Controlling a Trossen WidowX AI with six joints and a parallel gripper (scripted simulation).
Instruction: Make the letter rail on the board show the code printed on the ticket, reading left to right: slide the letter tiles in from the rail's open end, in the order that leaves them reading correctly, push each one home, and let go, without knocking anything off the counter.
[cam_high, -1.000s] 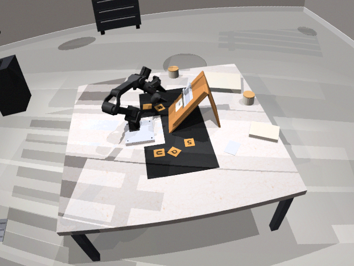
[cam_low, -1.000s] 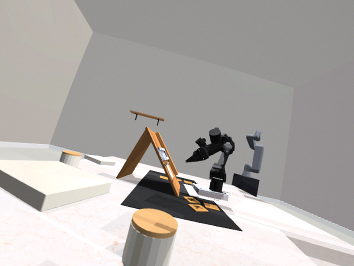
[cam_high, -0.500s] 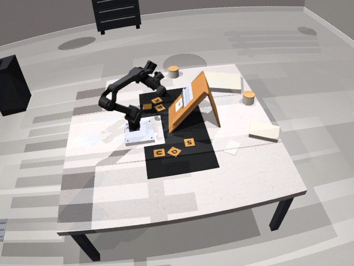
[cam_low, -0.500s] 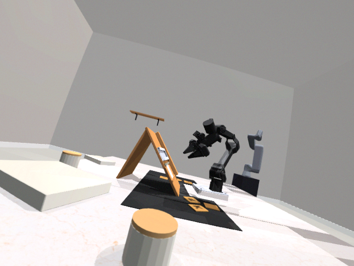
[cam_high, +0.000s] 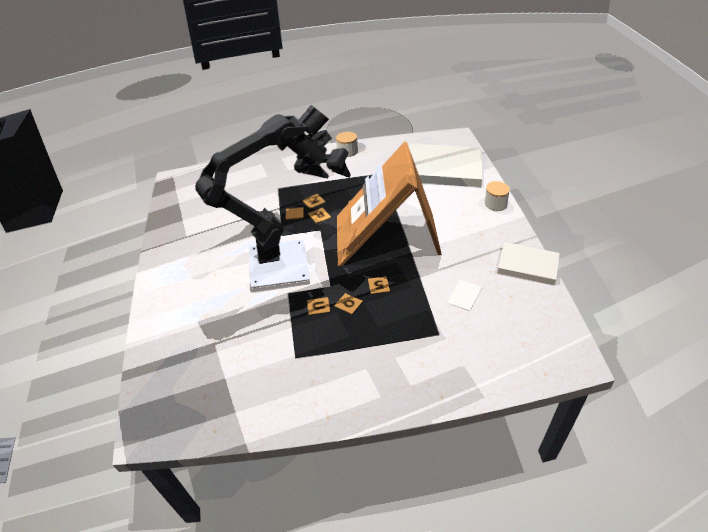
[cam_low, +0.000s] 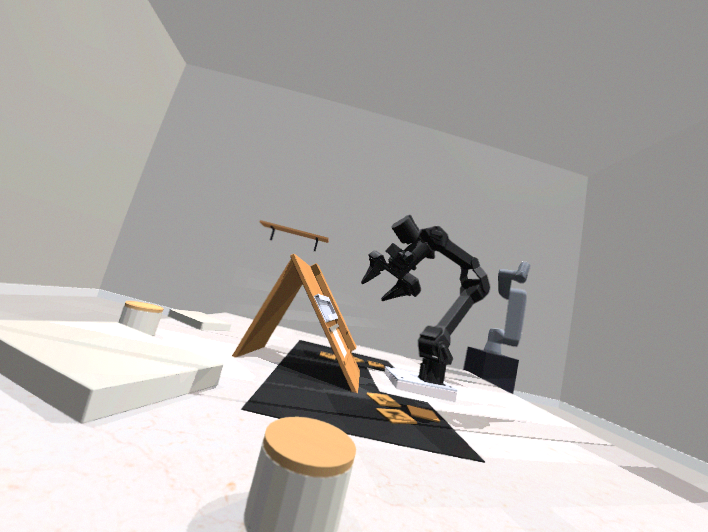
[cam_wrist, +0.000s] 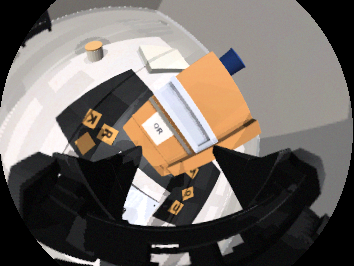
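Observation:
My gripper (cam_high: 338, 175) (cam_low: 372, 291) (cam_wrist: 178, 149) is open and empty, raised in front of the leaning orange board (cam_high: 394, 171) (cam_wrist: 220, 90). The pale letter rail (cam_high: 374, 191) (cam_low: 326, 307) (cam_wrist: 187, 117) on the board shows no tiles. The white ticket (cam_high: 358, 208) (cam_wrist: 157, 129) below it reads QR. On the black mat lie the K tile (cam_high: 314, 200) (cam_wrist: 92, 119), the R tile (cam_high: 319, 215) (cam_wrist: 107, 134) and a blank-faced tile (cam_high: 294, 213) (cam_wrist: 85, 143). On its other side lie the U tile (cam_high: 318, 305), the Q tile (cam_high: 348, 303) and a tile (cam_high: 378, 284) like S or 5.
The black mat (cam_high: 366, 337) runs under the board. Orange-lidded jars (cam_high: 346, 144) (cam_high: 496, 196) (cam_low: 309, 446) stand near the counter's far edges. Pale slabs (cam_high: 452, 163) (cam_high: 528, 262) lie behind the board. A white card (cam_high: 464, 295) lies beside the mat.

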